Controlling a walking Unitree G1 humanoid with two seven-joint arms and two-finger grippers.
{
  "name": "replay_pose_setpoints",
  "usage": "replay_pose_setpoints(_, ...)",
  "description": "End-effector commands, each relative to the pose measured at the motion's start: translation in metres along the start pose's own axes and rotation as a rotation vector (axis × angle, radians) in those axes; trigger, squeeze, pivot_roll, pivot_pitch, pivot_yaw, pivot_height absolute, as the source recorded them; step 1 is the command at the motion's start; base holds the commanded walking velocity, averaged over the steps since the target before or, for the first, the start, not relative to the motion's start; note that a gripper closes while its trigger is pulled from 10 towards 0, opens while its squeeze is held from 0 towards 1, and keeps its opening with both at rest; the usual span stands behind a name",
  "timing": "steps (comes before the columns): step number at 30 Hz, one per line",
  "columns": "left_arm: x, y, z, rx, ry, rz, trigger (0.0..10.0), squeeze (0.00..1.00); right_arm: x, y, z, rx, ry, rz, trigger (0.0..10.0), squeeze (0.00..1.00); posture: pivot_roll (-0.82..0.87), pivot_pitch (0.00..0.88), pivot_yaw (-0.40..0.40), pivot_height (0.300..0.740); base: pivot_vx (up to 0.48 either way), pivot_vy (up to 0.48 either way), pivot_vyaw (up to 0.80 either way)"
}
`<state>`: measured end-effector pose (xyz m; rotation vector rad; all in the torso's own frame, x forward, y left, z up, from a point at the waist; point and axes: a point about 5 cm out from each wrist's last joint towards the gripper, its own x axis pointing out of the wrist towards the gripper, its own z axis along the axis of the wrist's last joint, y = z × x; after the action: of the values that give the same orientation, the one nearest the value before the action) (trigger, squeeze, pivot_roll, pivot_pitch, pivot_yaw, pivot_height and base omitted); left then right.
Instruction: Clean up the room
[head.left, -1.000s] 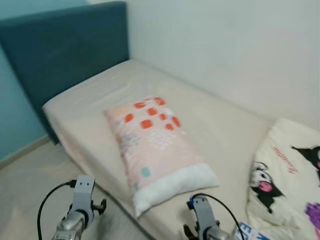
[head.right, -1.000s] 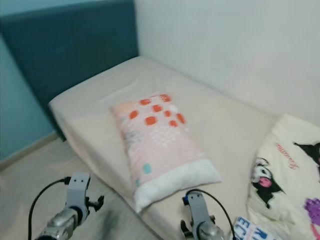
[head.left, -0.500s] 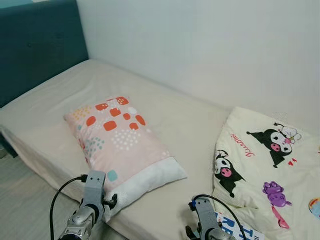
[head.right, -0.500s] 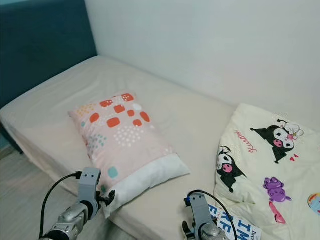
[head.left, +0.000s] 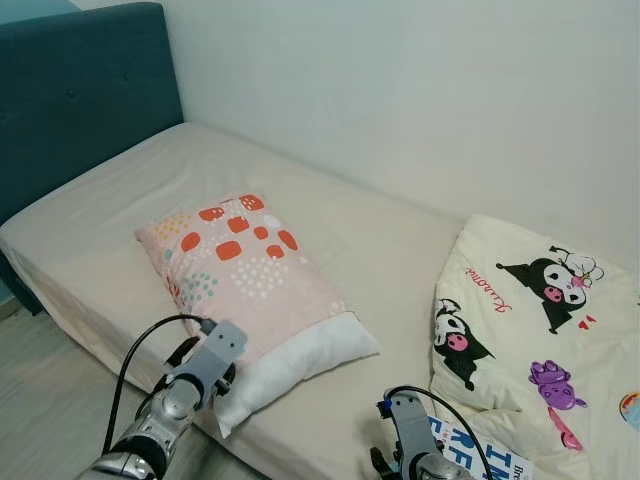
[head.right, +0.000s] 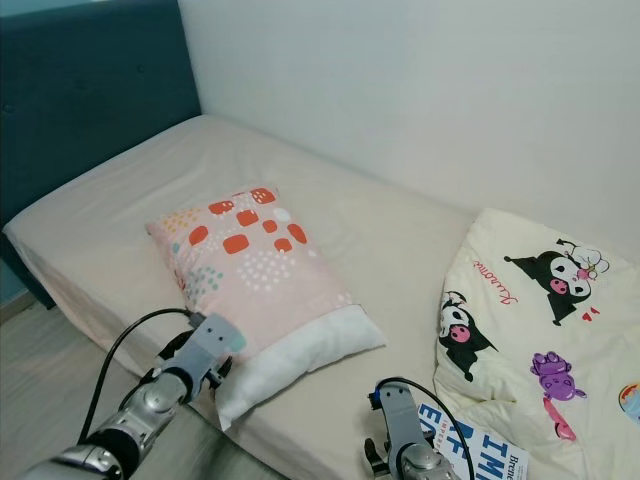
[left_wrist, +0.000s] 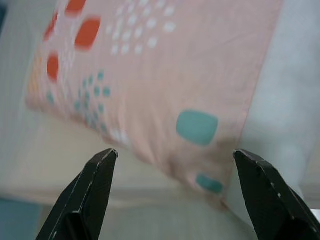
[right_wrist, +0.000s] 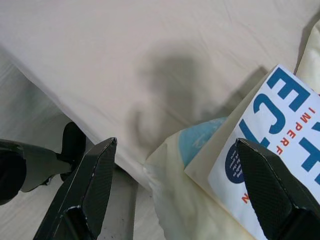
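Bare bed (head.left: 150, 190) beyond pillow (head.left: 255, 275).

Pillow (head.left: 250, 270) soft matt cloth; headboard (head.left: 80, 90) matt teal fabric.

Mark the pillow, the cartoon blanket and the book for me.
pillow (head.left: 250, 270), left eye view, middle of the pink patterned case.
cartoon blanket (head.left: 545, 300), left eye view, cream fabric among the printed characters.
book (right_wrist: 292, 130), right wrist view, white cover with blue lettering.
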<state>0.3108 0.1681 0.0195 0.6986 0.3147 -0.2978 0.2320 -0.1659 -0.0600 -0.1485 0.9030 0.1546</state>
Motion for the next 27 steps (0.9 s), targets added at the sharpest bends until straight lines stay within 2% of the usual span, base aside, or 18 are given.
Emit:
replay_pose_setpoints(1,0.001,-0.004,0.001,0.085,0.007,-0.012,10.0,0.00,0.000,-0.002,0.003,0.026,-0.019,-0.009,10.0,0.00,-0.09,0.089,-0.061,0.740,0.000,0.000,0.00)
replay_pose_setpoints(5,0.003,-0.007,0.004,0.108,0.007,-0.007,10.0,0.00,0.000,-0.002,0.008,0.046,-0.040,-0.002,10.0,0.00,-0.09,0.094,-0.062,0.740,0.000,0.000,0.00)
replay_pose_setpoints(6,0.003,-0.010,0.005,0.117,0.006,-0.006,10.0,0.00,0.000,-0.001,0.009,0.057,-0.045,0.006,10.0,0.04,-0.10,0.098,-0.062,0.740,0.000,0.000,0.00)
replay_pose_setpoints(11,0.003,-0.017,0.006,0.120,0.011,0.000,10.0,0.00,0.001,0.000,0.012,0.070,-0.035,0.009,10.0,0.00,-0.11,0.108,-0.066,0.730,0.000,0.000,0.00)
replay_pose_setpoints(14,0.002,-0.020,0.003,0.106,0.029,0.013,10.0,0.00,0.002,0.002,0.016,0.104,-0.041,0.022,10.0,0.00,-0.12,0.117,-0.066,0.715,0.000,0.000,0.00)
replay_pose_setpoints(20,-0.001,-0.023,-0.005,0.059,0.062,0.016,10.0,0.00,0.002,0.003,0.022,0.081,-0.061,0.024,10.0,0.00,-0.12,0.126,-0.064,0.695,0.000,0.000,0.00)
replay_pose_setpoints(27,-0.002,-0.021,-0.003,0.110,0.042,0.043,10.0,0.00,0.003,0.008,0.040,0.130,-0.122,0.054,10.0,0.00,-0.14,0.145,-0.062,0.665,0.000,0.000,0.00)
